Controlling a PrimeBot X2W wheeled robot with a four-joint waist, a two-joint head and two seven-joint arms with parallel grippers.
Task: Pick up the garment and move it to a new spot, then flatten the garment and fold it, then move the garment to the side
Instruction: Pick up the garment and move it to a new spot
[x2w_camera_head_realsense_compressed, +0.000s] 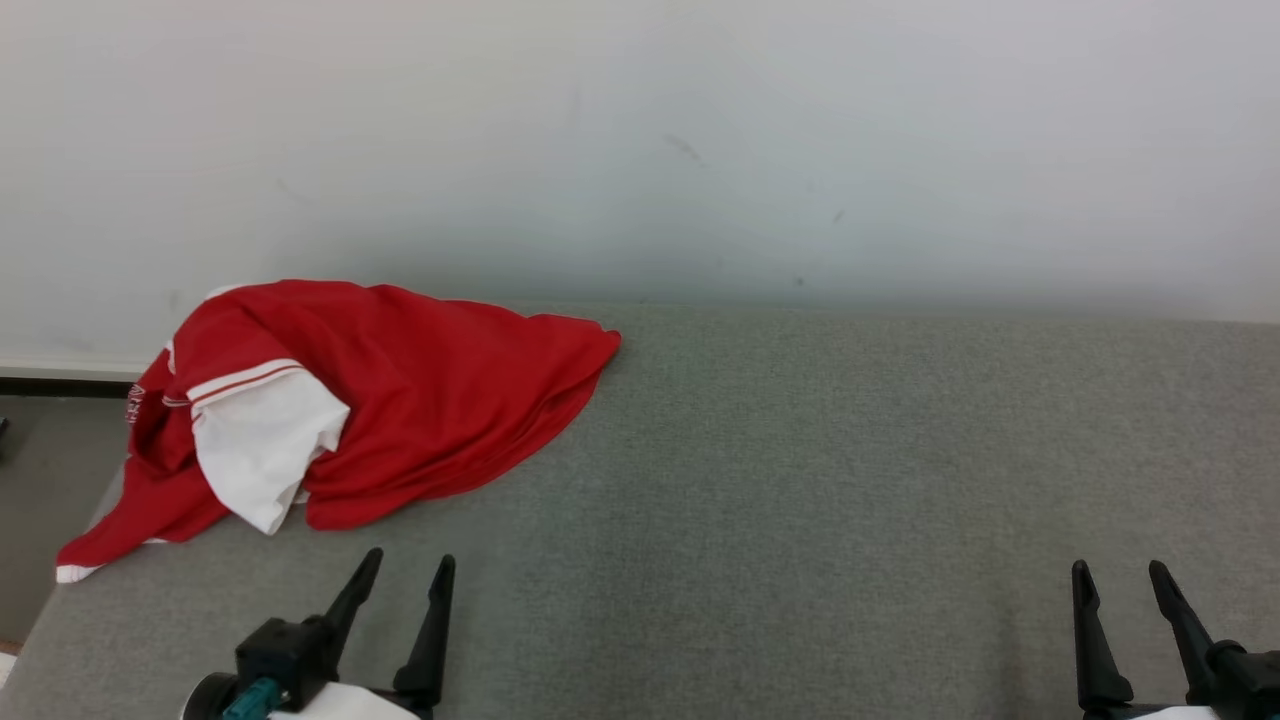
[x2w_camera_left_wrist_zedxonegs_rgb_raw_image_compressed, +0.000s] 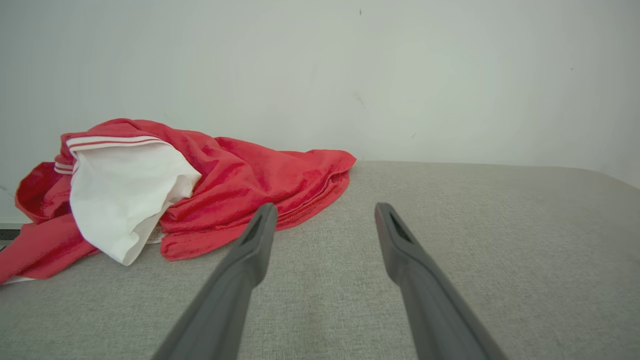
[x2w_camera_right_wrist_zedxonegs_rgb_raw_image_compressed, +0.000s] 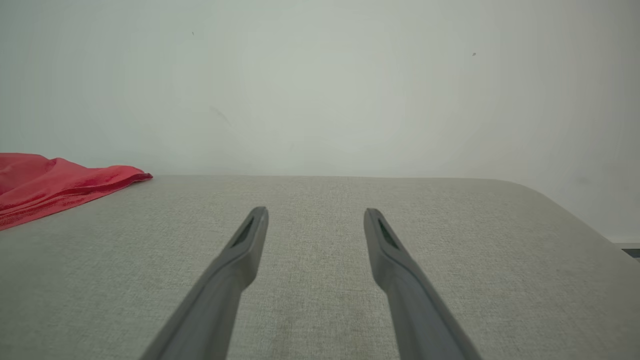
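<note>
1. Head view: the garment (x2w_camera_head_realsense_compressed: 430, 400), a red shirt with a white sleeve (x2w_camera_head_realsense_compressed: 262, 440), lies crumpled at the far left of the grey fabric surface (x2w_camera_head_realsense_compressed: 800, 450), close against the pale wall (x2w_camera_head_realsense_compressed: 640, 150). One red corner with a white hem reaches the surface's left edge. The left gripper (x2w_camera_head_realsense_compressed: 411, 556) sits at the lower left with its two dark fingers spread and nothing between them. It is near the garment's front edge but apart from it. The right gripper (x2w_camera_head_realsense_compressed: 1118, 566) sits at the lower right, also spread and empty, well apart from the garment.

2. Left wrist view: the left gripper (x2w_camera_left_wrist_zedxonegs_rgb_raw_image_compressed: 325, 205) stands wide over bare grey fabric. The garment (x2w_camera_left_wrist_zedxonegs_rgb_raw_image_compressed: 250, 175) is heaped ahead and to the left, and its red hem lies just beyond the left fingertip. The white sleeve (x2w_camera_left_wrist_zedxonegs_rgb_raw_image_compressed: 120, 195) droops over the front of the heap.

3. Right wrist view: the right gripper (x2w_camera_right_wrist_zedxonegs_rgb_raw_image_compressed: 315, 210) is wide, with only grey fabric between its fingers. A flat red edge of the garment (x2w_camera_right_wrist_zedxonegs_rgb_raw_image_compressed: 50, 182) lies at the far left, well apart from the fingers.
</note>
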